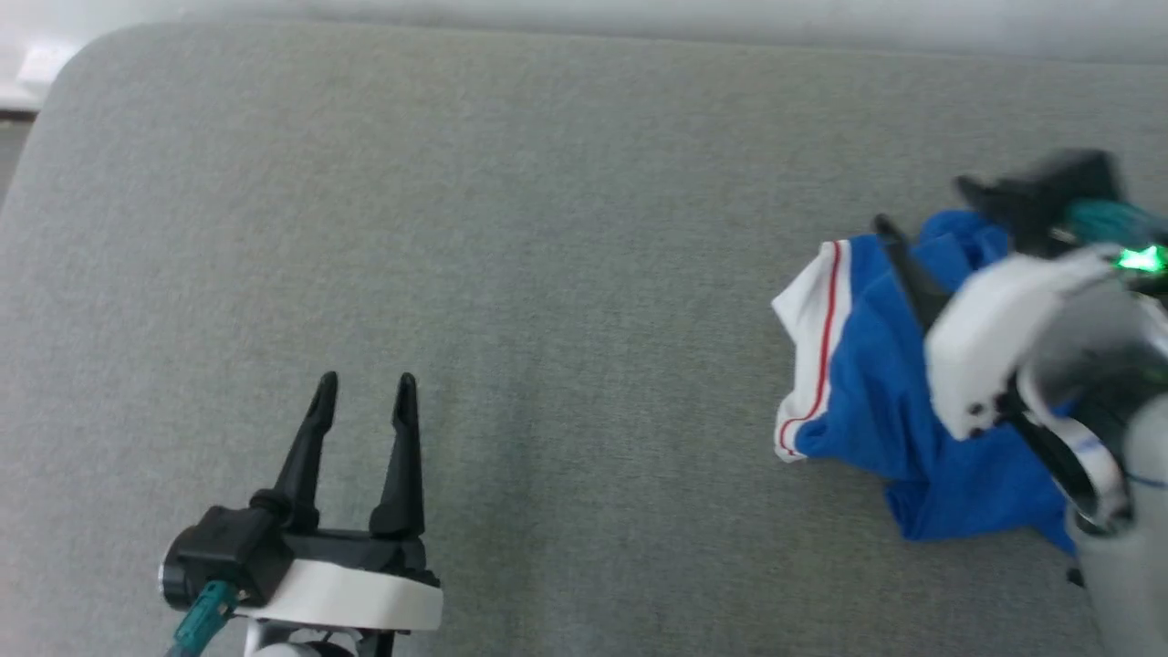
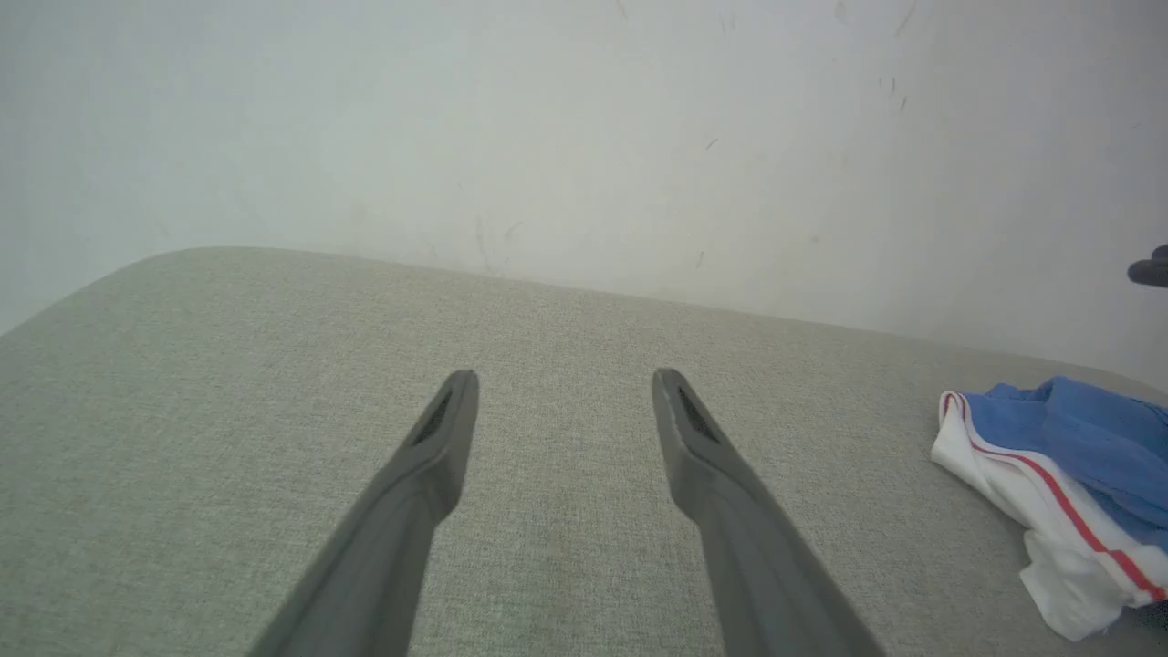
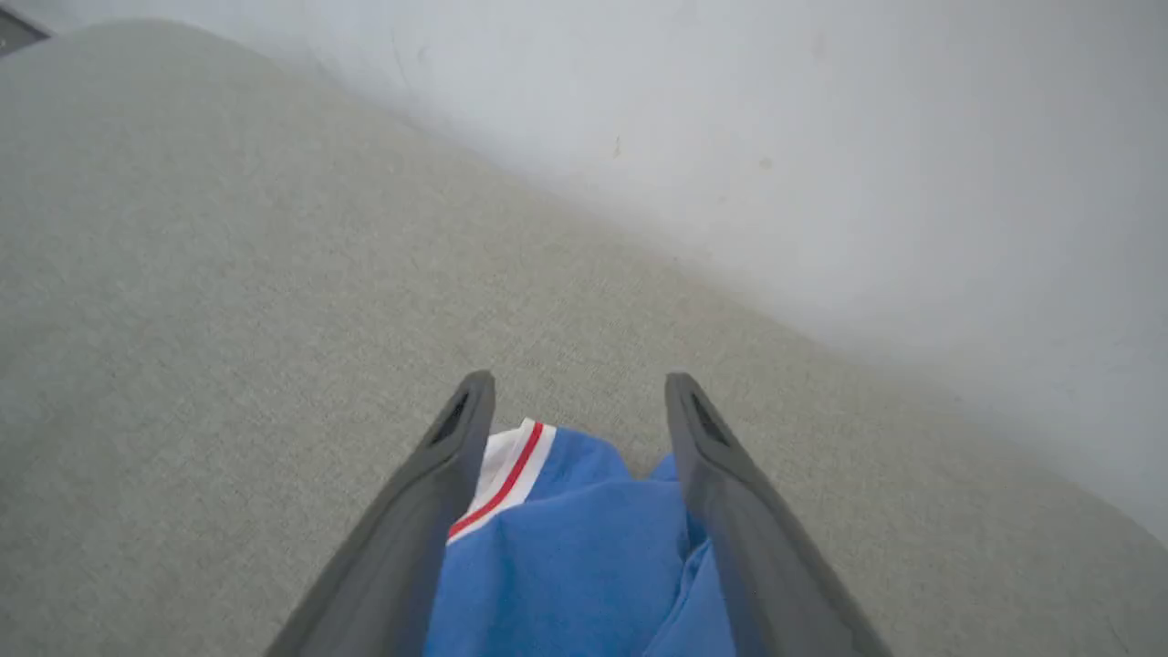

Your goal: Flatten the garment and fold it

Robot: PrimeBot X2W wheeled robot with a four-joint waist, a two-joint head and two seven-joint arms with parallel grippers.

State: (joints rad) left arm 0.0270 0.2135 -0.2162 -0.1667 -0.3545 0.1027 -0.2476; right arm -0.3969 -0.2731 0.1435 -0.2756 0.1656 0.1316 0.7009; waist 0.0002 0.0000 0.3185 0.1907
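Right, nearest us in the head view, the left gripper (image 1: 365, 383) sits at 7 o'clock, its two dark fingers pointing to 12 and spread apart with nothing between them but bare cloth-covered top. Its own wrist view agrees: left gripper (image 2: 566, 376) wide, hovering over the grey surface (image 2: 228, 383).

Over at 3 o'clock in the head view, the right gripper (image 1: 922, 205) is angled in from the right edge, blurred, a green light glowing on its wrist. It hangs right over the garment (image 1: 867, 383), a crumpled blue heap with a white red-striped sleeve end (image 1: 817, 338) turned toward 9 o'clock.

From the right wrist, the right gripper (image 3: 579, 383) stands wide open, the garment (image 3: 566, 557) bunched between and under the fingers; whether they touch it, I cannot tell.

From the left wrist, the garment (image 2: 1077, 438) lies at 4 o'clock, well apart from that gripper.

Beyond, the grey surface (image 1: 547, 228) rounds off at 10 o'clock, and a pale scuffed wall (image 2: 547, 119) rises behind it.
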